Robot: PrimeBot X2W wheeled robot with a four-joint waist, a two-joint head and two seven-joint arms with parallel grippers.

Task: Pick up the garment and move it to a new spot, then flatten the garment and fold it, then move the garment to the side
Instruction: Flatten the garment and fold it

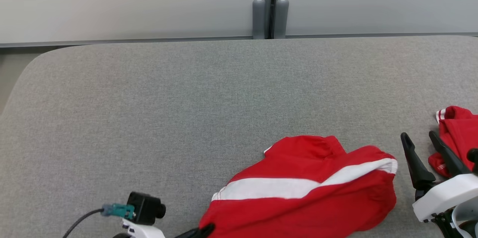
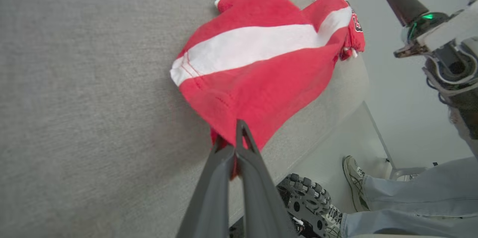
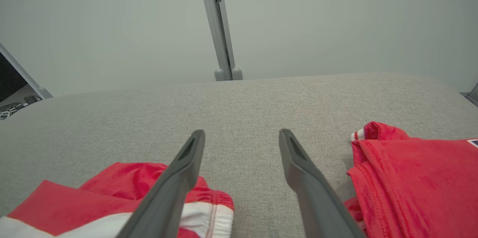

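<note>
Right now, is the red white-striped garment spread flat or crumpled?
Crumpled. The red white-striped garment lies humped on the grey padded surface, its stripe bent, one edge between the shut jaws of the left gripper.

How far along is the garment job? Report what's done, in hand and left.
Done: nothing visibly complete; the red garment with a white stripe lies crumpled on the grey fabric surface. In hand: the left gripper is shut on its near edge, apparently for the pickup. The right gripper is open and empty, between it and a second red garment. Left: moving it, flattening, folding, setting aside.
</note>
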